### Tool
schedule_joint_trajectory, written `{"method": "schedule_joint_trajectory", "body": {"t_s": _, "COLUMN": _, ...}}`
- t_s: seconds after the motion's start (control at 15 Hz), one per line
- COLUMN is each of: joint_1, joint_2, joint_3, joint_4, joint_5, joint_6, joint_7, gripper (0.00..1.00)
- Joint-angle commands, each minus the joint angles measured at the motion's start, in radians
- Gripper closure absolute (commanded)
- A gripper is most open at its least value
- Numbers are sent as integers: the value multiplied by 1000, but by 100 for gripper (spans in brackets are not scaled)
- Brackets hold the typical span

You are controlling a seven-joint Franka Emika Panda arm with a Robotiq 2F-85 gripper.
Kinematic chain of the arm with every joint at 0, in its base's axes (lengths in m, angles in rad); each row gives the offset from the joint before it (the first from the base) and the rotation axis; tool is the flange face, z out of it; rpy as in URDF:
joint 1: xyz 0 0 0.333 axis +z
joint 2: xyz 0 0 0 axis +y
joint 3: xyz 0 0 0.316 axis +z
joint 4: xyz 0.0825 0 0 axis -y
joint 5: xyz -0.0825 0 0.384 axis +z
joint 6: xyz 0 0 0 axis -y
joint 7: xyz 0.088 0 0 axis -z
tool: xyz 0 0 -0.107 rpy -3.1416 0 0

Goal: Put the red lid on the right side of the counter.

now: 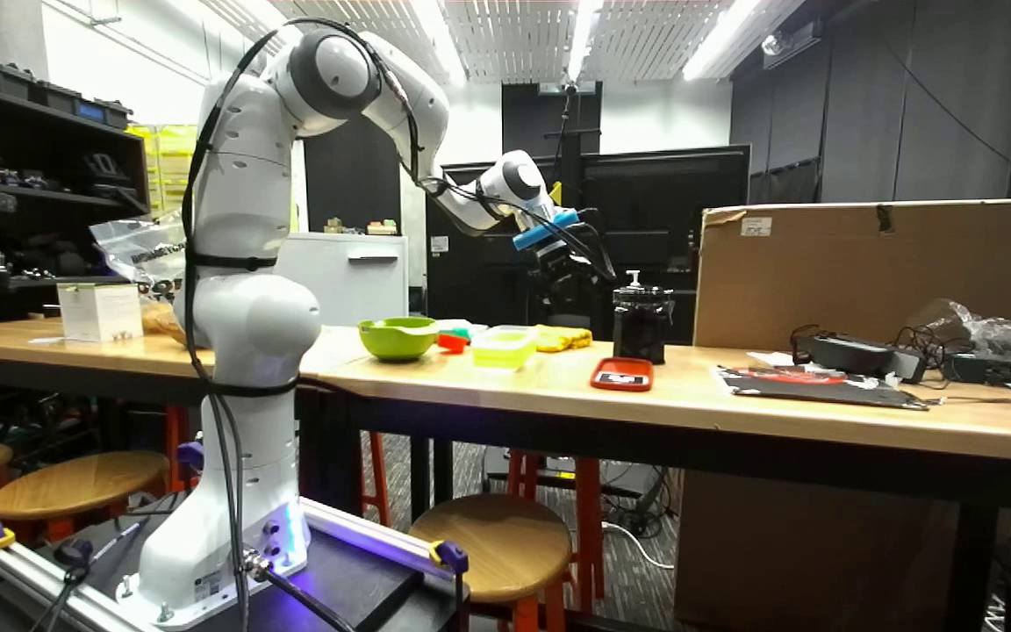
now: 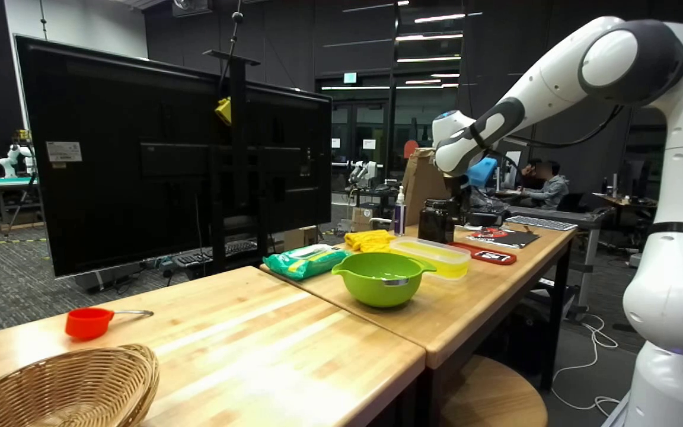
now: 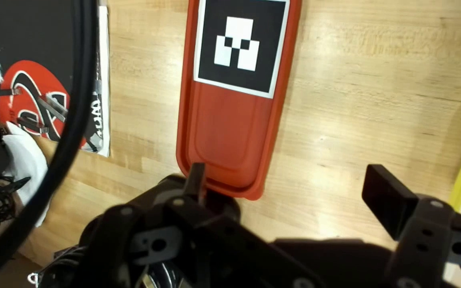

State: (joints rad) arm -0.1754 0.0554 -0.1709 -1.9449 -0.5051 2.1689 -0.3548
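1. End effector (image 3: 288, 186): wide. Its fingers (image 3: 386, 200) stand well apart in the wrist view.
2. Height: in an exterior view it hangs above the counter (image 1: 549, 382), apart from the surface, tilted.
3. Lid (image 3: 228, 132): red, oblong, rounded corners, low rim. Lies flat on the counter. Black-and-white marker (image 3: 240, 46) on its upper part in the wrist view; that end runs out of frame.
4. Lid vs. end effector: one finger overlaps the lid's lower corner in the wrist view, but an exterior view shows height between the two. Not touching.
5. Lid position: in an exterior view, near the counter's front edge, just in front of the jar (image 1: 640, 326) and right of the container (image 1: 501, 357). Jar dark, upright. Whether jar and lid touch: cannot tell.
6. Container: translucent, yellow, between bowl (image 2: 371, 284) and lid. Bowl green, upright. Cloth (image 2: 371, 240) yellow, crumpled, beside the container. Wipes packet (image 2: 306, 261) near the bowl.
7. Board (image 3: 26, 76): black with red print, flat on the counter, on the lid's far side from the container. Cardboard box (image 1: 874, 281) rises behind it.
8. Near section of counter, in an exterior view: basket (image 2: 69, 379), wicker, cut by the frame; red cup (image 2: 88, 324) just beside it, metal handle pointing away.
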Motion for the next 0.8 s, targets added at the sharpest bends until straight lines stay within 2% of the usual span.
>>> {"method": "schedule_joint_trajectory", "body": {"t_s": 0.0, "joint_1": 19, "joint_2": -65, "joint_3": 20, "joint_4": 3, "joint_5": 42, "joint_6": -94, "joint_7": -58, "gripper": 0}}
{"method": "schedule_joint_trajectory", "body": {"t_s": 0.47, "joint_1": 86, "joint_2": -126, "joint_3": 80, "joint_4": 26, "joint_5": 65, "joint_6": -243, "joint_7": -43, "gripper": 0}}
{"method": "schedule_joint_trajectory", "body": {"t_s": 0.73, "joint_1": 127, "joint_2": -123, "joint_3": 114, "joint_4": 49, "joint_5": 143, "joint_6": -273, "joint_7": -32, "gripper": 0}}
